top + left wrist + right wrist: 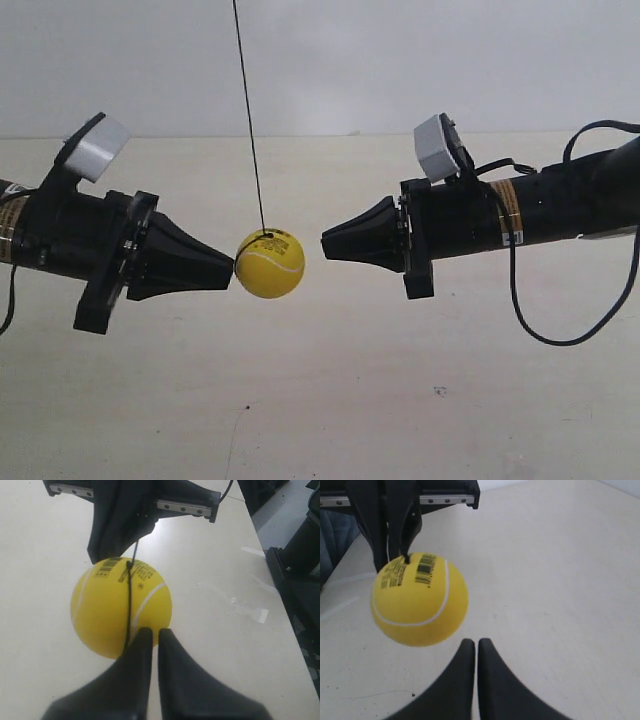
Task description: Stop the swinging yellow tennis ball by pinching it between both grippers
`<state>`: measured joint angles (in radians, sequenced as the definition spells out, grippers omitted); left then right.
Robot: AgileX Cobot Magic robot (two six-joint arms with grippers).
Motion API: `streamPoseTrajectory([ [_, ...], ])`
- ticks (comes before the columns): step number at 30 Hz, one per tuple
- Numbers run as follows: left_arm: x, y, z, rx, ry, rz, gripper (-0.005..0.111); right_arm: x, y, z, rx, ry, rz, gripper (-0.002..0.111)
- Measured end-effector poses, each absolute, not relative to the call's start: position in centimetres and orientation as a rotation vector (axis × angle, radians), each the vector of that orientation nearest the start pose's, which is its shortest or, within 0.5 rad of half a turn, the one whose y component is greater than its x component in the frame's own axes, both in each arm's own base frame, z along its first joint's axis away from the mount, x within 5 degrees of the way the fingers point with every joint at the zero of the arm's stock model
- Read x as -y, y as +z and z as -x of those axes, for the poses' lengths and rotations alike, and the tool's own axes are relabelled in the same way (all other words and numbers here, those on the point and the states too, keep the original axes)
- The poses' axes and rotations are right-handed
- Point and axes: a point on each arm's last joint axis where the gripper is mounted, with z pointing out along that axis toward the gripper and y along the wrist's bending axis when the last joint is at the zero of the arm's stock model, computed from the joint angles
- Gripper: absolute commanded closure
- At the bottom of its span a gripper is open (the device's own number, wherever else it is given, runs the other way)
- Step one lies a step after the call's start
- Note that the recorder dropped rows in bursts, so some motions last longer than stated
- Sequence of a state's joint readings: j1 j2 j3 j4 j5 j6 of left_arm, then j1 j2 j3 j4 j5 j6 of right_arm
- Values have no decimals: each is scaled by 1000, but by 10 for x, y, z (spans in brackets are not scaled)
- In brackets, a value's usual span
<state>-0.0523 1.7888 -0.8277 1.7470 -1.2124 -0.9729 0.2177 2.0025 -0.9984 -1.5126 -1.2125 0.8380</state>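
Left wrist view: left end effector (155,632), fingers pressed together, tip against the yellow tennis ball (102,607).
Ball position: hanging on a string (250,120) above the surface (330,400), between both tips.
Far side: right end effector (476,642), fingers together, just short of the ball.
Handling: probably light, fuzzy, springy; may roll off a pointed tip.
Contact: opposite sides, on the mid-line.

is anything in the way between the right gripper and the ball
Nothing visible. Only open air lies between the right gripper and the ball. The left gripper appears to touch the ball's opposite side, and the string runs up from the ball's top, clear of that path.
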Motion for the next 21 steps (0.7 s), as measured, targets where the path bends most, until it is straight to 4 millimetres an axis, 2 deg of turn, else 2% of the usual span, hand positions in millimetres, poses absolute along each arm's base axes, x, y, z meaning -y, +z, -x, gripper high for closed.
streamPoseTrajectory([
  [4, 99, 174, -284, -1714, -1110, -1283, 102, -158, 155, -320, -1545, 1153, 1249, 108],
  [21, 99, 176, -287, -1700, -1097, -1292, 102, -158, 156, -320, -1547, 1155, 1247, 108],
])
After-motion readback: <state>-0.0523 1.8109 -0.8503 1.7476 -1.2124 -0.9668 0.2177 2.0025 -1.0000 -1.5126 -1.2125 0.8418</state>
